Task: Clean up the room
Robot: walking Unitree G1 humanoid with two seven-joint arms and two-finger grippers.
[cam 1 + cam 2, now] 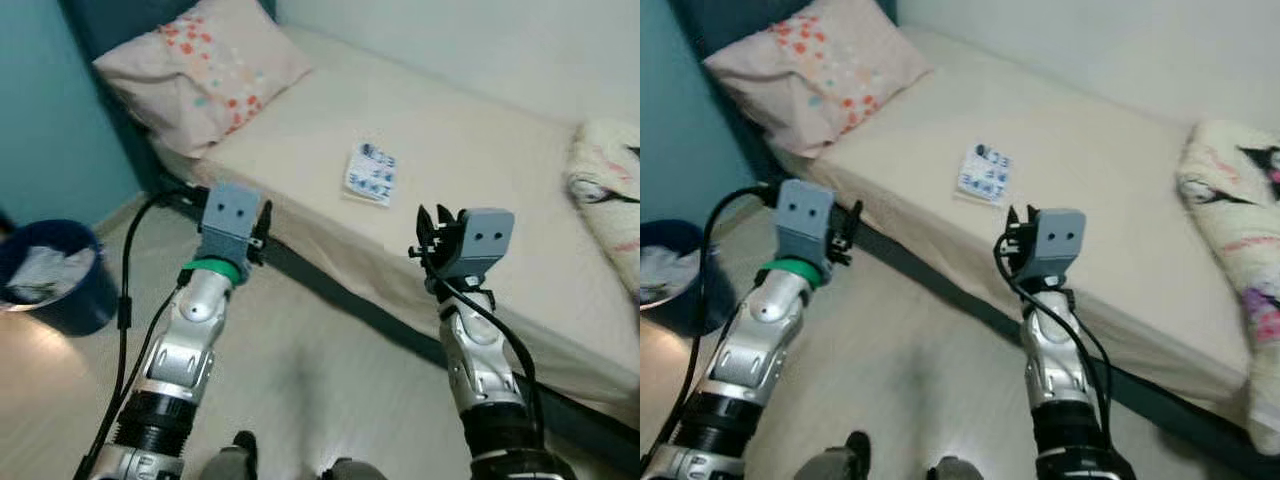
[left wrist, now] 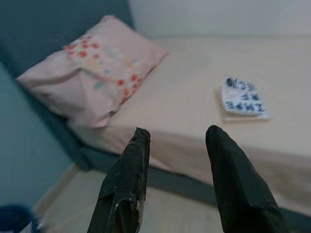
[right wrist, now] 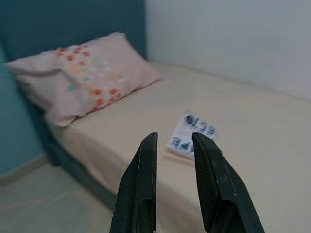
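Head view: the white printed packet (image 1: 370, 173) lies flat on the bed (image 1: 470, 150), beyond both arms, between the pillow (image 1: 205, 70) and a folded blanket (image 1: 610, 190). A blue bin (image 1: 50, 275) sits on the floor, far left.

Left wrist: left end effector (image 2: 175, 141) is spread wide, empty, packet ahead.

Right wrist: right end effector (image 3: 175, 141) is slightly parted, empty, packet just beyond its tips

The pillow (image 1: 205, 70) was pink with red and teal dots; the booklet (image 1: 370, 173) white with blue print; the bin (image 1: 55, 275) dark blue.
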